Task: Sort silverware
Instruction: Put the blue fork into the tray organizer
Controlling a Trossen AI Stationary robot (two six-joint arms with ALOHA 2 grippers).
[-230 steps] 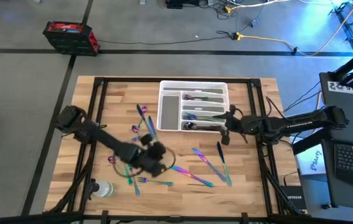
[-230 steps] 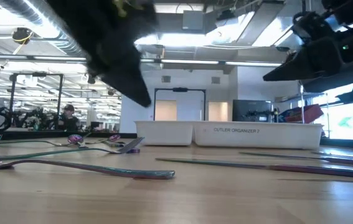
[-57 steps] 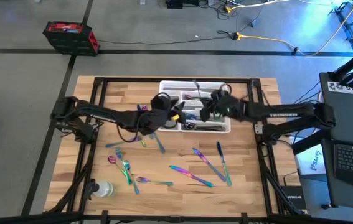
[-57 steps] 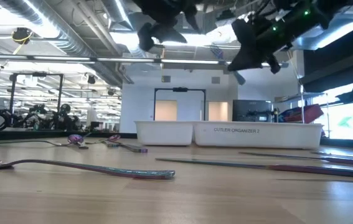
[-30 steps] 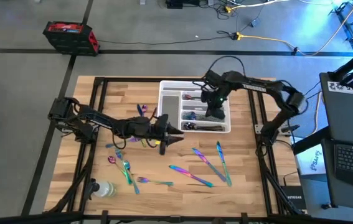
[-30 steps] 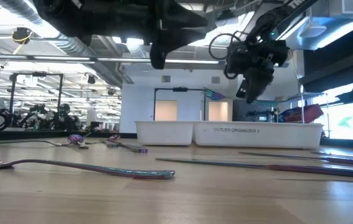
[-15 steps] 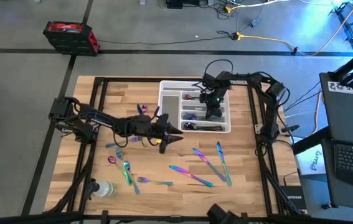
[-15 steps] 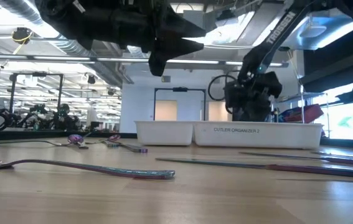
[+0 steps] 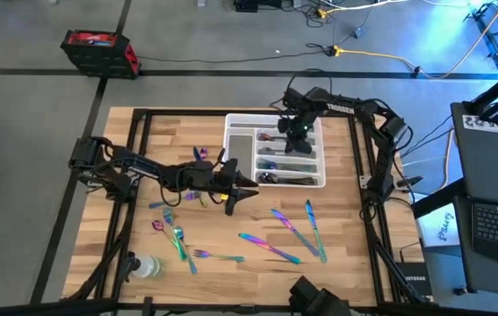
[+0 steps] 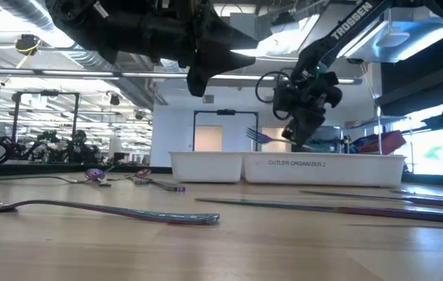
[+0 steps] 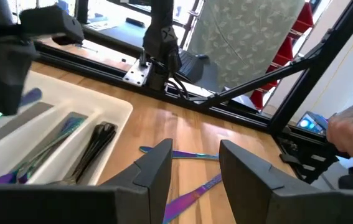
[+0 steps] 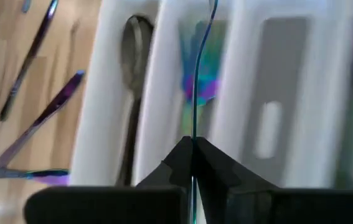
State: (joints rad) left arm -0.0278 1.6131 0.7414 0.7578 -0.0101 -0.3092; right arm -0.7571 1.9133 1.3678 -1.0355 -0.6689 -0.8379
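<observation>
A white compartmented tray (image 9: pixel 241 151) stands at the table's far middle, with silverware lying in its slots. My right gripper (image 9: pixel 298 135) hangs over the tray, shut on a teal iridescent fork (image 10: pixel 257 136). My left gripper (image 9: pixel 241 190) hovers level above the table by the tray's near left corner. It is open (image 11: pixel 195 169) with nothing between its fingers. Loose silverware (image 9: pixel 277 248) lies flat on the wood near the table's front and left. My right gripper pinches the fork's handle (image 12: pixel 193 132) between its two shut fingers, which slant downward over the tray. In the right wrist view the fork shows edge-on and runs out past the fingertips. Its tine end (image 10: pixel 252 134) sticks out about level, clear of the tray's rim.
More loose pieces lie at the near right (image 9: pixel 313 230), the near left (image 9: pixel 178 239) and left of the tray (image 9: pixel 201 158). A clear bottle (image 9: pixel 146 266) lies at the near left corner. A person's hand (image 11: pixel 350 127) shows beyond the table's near edge.
My right gripper has moved with the fork over the tray toward the table's far edge, and its wrist has rolled. The fork's tine end now shows sticking out sideways in the low view. It stays shut.
</observation>
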